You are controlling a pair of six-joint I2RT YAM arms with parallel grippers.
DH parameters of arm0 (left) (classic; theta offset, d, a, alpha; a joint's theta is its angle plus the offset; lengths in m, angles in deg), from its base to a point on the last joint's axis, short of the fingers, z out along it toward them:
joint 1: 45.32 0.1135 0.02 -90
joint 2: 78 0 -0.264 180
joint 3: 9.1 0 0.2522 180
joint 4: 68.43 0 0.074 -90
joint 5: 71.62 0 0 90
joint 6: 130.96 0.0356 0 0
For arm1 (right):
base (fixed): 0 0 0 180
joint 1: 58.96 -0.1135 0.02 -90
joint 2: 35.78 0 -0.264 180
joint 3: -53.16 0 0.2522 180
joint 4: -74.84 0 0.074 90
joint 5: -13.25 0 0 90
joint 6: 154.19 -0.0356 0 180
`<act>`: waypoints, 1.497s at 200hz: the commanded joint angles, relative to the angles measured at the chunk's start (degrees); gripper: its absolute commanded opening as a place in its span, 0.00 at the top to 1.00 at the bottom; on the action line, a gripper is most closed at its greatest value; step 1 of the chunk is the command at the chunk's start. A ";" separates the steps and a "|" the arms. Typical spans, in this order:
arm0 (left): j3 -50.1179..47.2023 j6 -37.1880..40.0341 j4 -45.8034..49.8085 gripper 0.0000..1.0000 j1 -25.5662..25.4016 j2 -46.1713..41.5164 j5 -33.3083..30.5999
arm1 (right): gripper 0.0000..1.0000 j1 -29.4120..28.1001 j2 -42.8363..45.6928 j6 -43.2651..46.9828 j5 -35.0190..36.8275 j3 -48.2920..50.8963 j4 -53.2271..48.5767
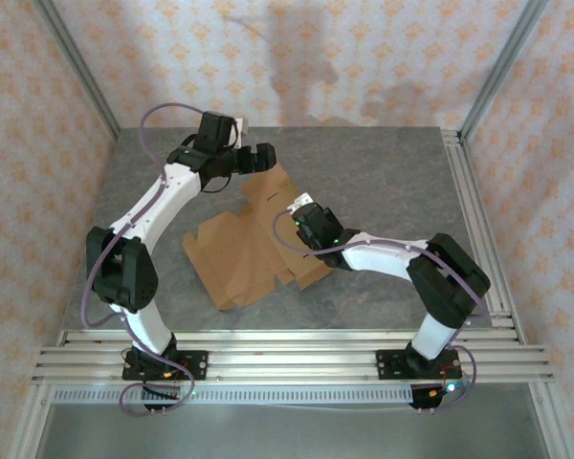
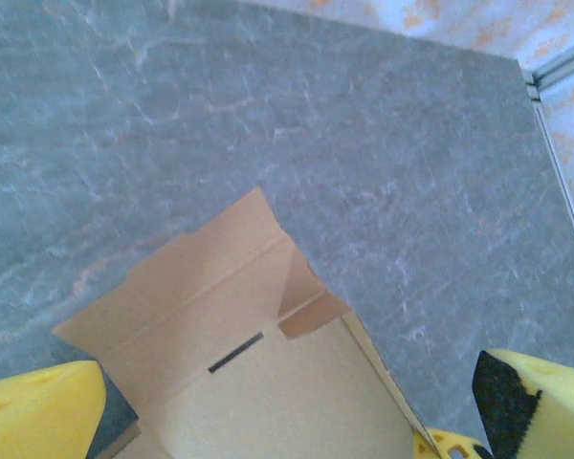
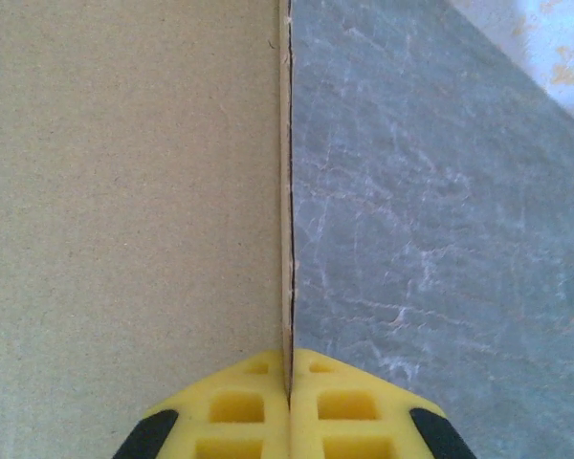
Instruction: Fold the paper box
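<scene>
The paper box is an unfolded brown cardboard sheet lying on the grey table, its far end reaching toward the back. My left gripper hovers over that far end. In the left wrist view its yellow fingers are spread wide on either side of the box panel, which has a dark slot and a raised corner tab. My right gripper is shut on a side flap standing on edge. In the right wrist view the pads pinch the thin cardboard edge.
Aluminium rails run along the table's right side and across the front. Patterned walls close in the back and both sides. Bare grey tabletop lies to the right of the box.
</scene>
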 commanded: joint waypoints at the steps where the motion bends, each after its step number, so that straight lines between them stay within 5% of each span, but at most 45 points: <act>1: -1.58 2.55 -5.51 0.00 1.25 -0.59 -3.92 | 1.00 -0.29 -1.39 6.38 3.42 -2.59 -3.20; 44: -6.51 1.11 -13.20 0.00 5.43 -3.24 -2.45 | 1.00 -0.21 -1.59 15.10 6.05 -6.49 -7.33; 110: -12.09 2.71 -16.61 0.00 8.92 -7.33 -0.94 | 1.00 0.84 -2.41 32.20 11.52 -5.52 6.20; 191: -25.09 0.83 -21.82 0.01 11.15 -13.83 -4.93 | 1.00 0.26 0.15 43.09 16.47 -0.11 15.93; 299: -22.18 -3.18 -25.93 0.09 14.82 -4.54 0.23 | 1.00 -0.21 -4.84 61.90 13.50 0.37 35.05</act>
